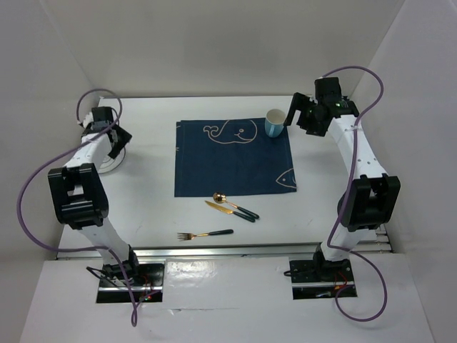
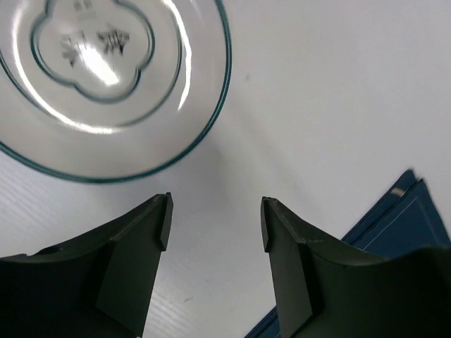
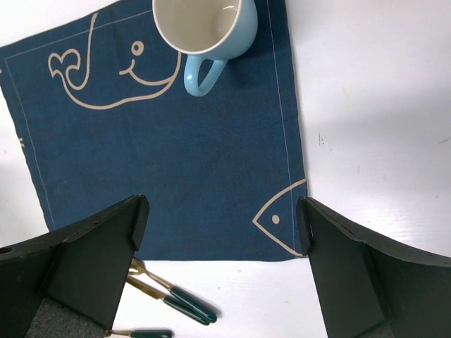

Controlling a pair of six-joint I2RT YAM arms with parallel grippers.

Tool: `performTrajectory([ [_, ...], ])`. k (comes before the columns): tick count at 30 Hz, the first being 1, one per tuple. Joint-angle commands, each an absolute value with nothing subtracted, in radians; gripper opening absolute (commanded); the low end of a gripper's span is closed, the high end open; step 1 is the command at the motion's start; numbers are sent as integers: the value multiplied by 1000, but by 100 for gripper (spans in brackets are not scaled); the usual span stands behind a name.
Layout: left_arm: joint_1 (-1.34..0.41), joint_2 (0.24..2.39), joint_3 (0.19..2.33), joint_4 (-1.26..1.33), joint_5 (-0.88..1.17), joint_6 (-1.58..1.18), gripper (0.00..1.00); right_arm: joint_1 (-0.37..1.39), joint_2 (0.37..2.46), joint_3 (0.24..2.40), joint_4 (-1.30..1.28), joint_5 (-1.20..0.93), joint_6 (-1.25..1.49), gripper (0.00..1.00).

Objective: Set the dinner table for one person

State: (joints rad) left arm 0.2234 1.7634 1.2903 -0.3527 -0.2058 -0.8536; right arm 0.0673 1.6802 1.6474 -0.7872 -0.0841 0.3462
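- The dinner table [image 1: 150, 207] fills mid-frame for you; its blue whale-print placemat [image 1: 232, 161] lies at centre.
- A light-blue mug [image 1: 274, 122] stands on the placemat's upper right corner.
- Your right gripper [image 3: 218, 232] hangs spread above the placemat.
- Your left gripper [image 2: 215, 222] is parted beside what looks like a glass plate [image 2: 106, 77].
- Spoon [image 1: 223, 199], knife [image 1: 232, 210] and fork [image 1: 203, 234] lie below the placemat.

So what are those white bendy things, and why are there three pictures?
They are two robot arms. One picture looks down from above; the other two come from cameras on each wrist. The left pincer is open above a glass bowl. The right pincer is open too, near a blue mug standing on the whale placemat. A fork, knife and spoon lie on the white dinner table. Nothing is held.
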Motion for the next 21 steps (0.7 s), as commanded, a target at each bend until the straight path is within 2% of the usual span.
performTrajectory([
  [1,241,1821,1399,-466,-331,-795,70,78,1677,1654,-790,-81,334,99],
  [5,252,1977,1534,-560,-331,-785,77,78,1677,1644,-790,-81,344,99],
  [8,261,2051,1614,-624,-356,-795,77,87,1677,1644,-790,-81,344,99],
  [16,252,2085,1572,-562,-238,-762,78,87,1677,1644,-799,-72,344,99],
  [21,213,2063,1485,-491,-71,-718,78,98,1677,1644,-799,-72,353,99],
])
